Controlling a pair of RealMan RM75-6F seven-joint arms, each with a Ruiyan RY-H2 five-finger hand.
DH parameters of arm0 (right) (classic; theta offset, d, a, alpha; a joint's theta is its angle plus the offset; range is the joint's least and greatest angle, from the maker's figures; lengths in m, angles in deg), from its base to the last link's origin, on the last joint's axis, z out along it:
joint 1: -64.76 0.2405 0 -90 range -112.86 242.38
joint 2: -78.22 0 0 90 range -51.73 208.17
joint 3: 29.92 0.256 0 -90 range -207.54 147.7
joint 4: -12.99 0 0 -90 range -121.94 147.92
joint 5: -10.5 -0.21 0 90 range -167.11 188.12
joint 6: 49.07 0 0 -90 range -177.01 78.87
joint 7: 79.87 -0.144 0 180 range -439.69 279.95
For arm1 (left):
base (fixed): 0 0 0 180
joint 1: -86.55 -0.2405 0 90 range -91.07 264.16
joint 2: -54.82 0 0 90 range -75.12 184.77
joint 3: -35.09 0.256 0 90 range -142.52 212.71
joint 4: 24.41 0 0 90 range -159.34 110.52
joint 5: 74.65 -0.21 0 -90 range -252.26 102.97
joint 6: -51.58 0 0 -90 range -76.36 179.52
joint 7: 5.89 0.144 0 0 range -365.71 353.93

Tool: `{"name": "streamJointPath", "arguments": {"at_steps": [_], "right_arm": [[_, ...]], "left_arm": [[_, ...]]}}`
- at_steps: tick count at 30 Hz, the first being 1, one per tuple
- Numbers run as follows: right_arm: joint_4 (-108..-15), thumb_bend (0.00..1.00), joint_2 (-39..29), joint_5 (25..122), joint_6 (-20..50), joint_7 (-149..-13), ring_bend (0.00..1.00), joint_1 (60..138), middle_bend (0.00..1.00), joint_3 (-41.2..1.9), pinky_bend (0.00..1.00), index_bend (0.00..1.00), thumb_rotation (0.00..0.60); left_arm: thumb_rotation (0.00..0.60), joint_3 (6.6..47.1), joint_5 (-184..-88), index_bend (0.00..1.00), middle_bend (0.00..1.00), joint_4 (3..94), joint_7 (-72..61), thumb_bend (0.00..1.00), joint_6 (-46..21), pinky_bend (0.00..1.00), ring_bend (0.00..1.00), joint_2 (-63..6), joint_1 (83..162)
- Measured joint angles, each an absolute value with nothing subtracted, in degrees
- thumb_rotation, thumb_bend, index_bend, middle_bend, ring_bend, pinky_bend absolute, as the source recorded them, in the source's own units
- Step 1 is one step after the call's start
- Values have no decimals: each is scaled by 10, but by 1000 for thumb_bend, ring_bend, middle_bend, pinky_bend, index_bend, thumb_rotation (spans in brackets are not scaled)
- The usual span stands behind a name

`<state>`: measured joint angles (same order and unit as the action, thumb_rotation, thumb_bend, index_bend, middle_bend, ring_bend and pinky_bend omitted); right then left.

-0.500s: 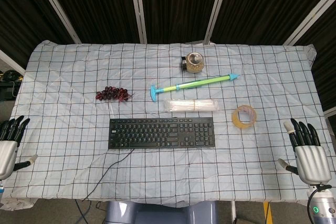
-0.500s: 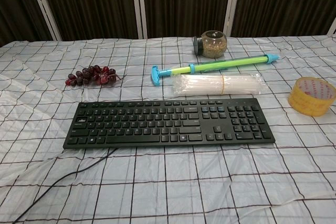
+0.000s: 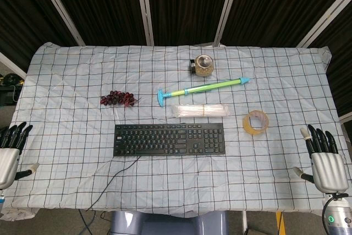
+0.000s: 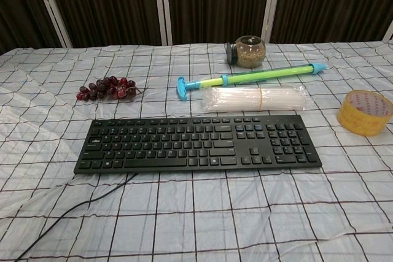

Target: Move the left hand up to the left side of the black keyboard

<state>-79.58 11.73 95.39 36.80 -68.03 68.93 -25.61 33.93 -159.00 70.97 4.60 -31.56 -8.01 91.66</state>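
A black keyboard (image 3: 169,140) (image 4: 196,143) lies flat in the middle of the checked cloth, its cable trailing off the front edge. My left hand (image 3: 10,155) hangs at the far left edge of the head view, well left of the keyboard and over the table's edge, fingers apart and holding nothing. At the far right my right hand (image 3: 323,163) is also spread and holds nothing. The chest view shows neither hand.
Behind the keyboard lie a bunch of dark grapes (image 3: 117,99), a clear packet of straws (image 3: 200,110), a green and blue tube (image 3: 202,88), a glass jar (image 3: 203,65) and a roll of yellow tape (image 3: 256,122). The checked tablecloth (image 3: 66,136) covers the table.
Both hands are almost where they were in the head view. Nothing on the table has moved.
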Motion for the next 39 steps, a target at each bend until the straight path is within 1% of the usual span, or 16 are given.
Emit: {"name": "streamJointPath", "arguments": {"at_steps": [6, 8, 9, 11, 12, 13, 15, 16, 19, 22, 28, 31, 34, 39], "right_arm": [[-798, 31, 115, 948, 366, -675, 0, 690, 0, -255, 0, 33, 600], [-798, 30, 115, 947, 364, -674, 0, 690, 0, -255, 0, 33, 600], [-798, 30, 115, 947, 363, -675, 0, 690, 0, -256, 0, 34, 600], [-799, 31, 116, 945, 362, -677, 0, 690, 0, -256, 0, 34, 600], [-800, 31, 116, 945, 362, -679, 0, 690, 0, -256, 0, 34, 600], [-801, 31, 117, 944, 361, -681, 0, 690, 0, -255, 0, 34, 600], [-803, 30, 117, 943, 361, -688, 0, 690, 0, -255, 0, 34, 600], [-804, 30, 116, 943, 360, -691, 0, 690, 0, -255, 0, 34, 600], [-804, 31, 116, 944, 359, -692, 0, 690, 0, -255, 0, 34, 600], [-805, 31, 115, 944, 360, -693, 0, 690, 0, -255, 0, 36, 600], [-808, 30, 117, 934, 354, -700, 0, 690, 0, -253, 0, 37, 600], [-810, 30, 118, 931, 351, -703, 0, 691, 0, -252, 0, 38, 600], [-811, 31, 119, 931, 351, -705, 0, 691, 0, -252, 0, 39, 600], [-811, 30, 119, 929, 351, -709, 0, 691, 0, -251, 0, 39, 600]], "left_arm": [[600, 342, -1589, 0, 0, 709, 52, 137, -308, 0, 0, -79, 919], [600, 342, -1589, 0, 0, 711, 52, 160, -306, 0, 0, -78, 919], [600, 343, -1589, 0, 24, 713, 53, 178, -305, 28, 13, -78, 920], [600, 343, -1592, 0, 192, 714, 57, 212, -305, 164, 146, -77, 921], [600, 343, -1595, 0, 349, 714, 60, 231, -306, 271, 275, -77, 922], [600, 343, -1600, 0, 491, 714, 66, 256, -307, 350, 398, -77, 923], [600, 344, -1612, 0, 658, 712, 78, 304, -308, 420, 541, -77, 927], [600, 346, -1619, 0, 727, 714, 89, 342, -305, 447, 602, -76, 930], [600, 355, -1626, 0, 838, 730, 105, 427, -284, 502, 704, -70, 938], [600, 364, -1624, 0, 901, 761, 114, 486, -245, 550, 771, -55, 951], [600, 384, -1580, 0, 938, 855, 194, 523, -114, 579, 805, -11, 997], [600, 391, -1528, 0, 941, 899, 268, 523, -60, 580, 807, 4, 1028], [600, 396, -1466, 0, 941, 928, 325, 526, -20, 581, 808, 10, 1057], [600, 402, -1370, 0, 941, 952, 393, 525, 21, 580, 808, 7, 1106]]}}
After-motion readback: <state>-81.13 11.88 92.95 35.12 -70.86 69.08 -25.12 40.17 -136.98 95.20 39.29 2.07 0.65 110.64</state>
